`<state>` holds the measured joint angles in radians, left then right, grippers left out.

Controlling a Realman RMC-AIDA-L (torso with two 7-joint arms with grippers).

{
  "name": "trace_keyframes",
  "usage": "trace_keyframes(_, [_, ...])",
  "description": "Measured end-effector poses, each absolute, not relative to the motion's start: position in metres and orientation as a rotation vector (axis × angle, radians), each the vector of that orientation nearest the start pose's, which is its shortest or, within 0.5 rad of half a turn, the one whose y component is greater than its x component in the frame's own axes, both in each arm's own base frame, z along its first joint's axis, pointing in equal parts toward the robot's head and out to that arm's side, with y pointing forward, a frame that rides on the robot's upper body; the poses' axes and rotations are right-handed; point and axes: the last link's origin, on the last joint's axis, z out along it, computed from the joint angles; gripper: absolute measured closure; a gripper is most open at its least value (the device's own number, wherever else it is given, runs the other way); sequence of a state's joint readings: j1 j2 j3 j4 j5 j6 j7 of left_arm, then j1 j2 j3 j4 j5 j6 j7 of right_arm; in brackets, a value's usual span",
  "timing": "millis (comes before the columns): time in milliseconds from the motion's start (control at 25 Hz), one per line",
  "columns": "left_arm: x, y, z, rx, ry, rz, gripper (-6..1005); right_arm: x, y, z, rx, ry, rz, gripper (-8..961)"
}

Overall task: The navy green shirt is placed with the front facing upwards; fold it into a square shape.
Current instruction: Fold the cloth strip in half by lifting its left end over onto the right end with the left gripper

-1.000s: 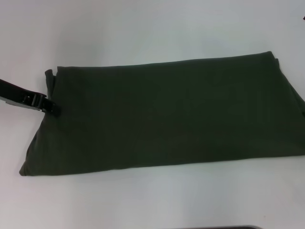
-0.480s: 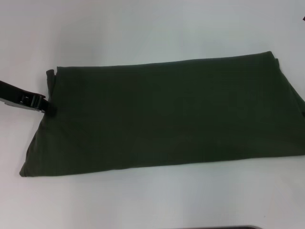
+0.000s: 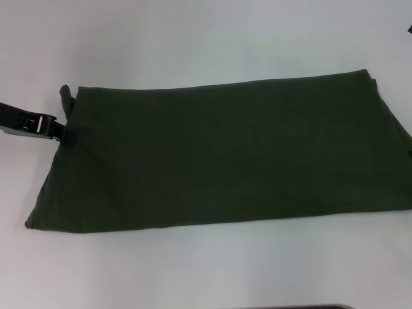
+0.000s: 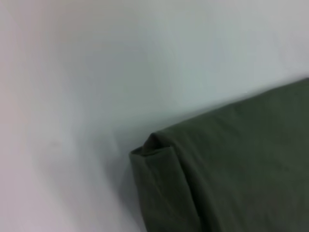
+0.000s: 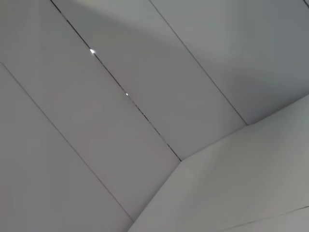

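Shirt: the navy green shirt lies flat on the table, folded into a long band that runs across most of the head view, far edge sloping up toward the robot's right. Plain dark cloth faces up; no lettering shows.
Shirt, left end: near-left corner splays out toward the front edge; at the far-left corner a small tab of doubled cloth sticks up. The left wrist view shows that same corner as a tucked, layered fold lying on the surface.
Shirt, right end: runs out of the head view at the right, w/ a slight step in the edge at the far corner.
Left gripper: the left gripper comes in from the left edge of the head view, low over the table, its tip touching the shirt's left edge just below the tab. Fingers look pinched on the hem, though the dark tip merges w/ the cloth, so whether it is closed or parted cannot be told.
Right gripper: only its dark tip shows, at the top right edge of the head view; the right wrist camera faces pale flat panels w/ thin dark seams, approx. a wall or cabinet face.
Surface: white table, smooth and matte, w/ soft shadow along the shirt's near edge.
Room: a dark strip shows at the bottom edge of the head view.
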<state>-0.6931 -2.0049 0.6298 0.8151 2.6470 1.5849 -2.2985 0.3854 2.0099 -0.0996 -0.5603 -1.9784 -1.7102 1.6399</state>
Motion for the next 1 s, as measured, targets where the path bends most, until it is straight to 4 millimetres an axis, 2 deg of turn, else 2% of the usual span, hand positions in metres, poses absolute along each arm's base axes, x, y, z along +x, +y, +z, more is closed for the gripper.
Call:
trace_keyframes(680, [-0.308, 0.351, 0.067, -2.366, -1.586, 0.055, 974, 0.336, 0.286, 0.082, -2.043, 1.176, 1.210, 411])
trace_keyframes(1000, [-0.323, 0.346, 0.086, -2.305, -1.605, 0.027, 974, 0.336, 0.286, 0.081, -2.044, 1.177, 1.213, 410])
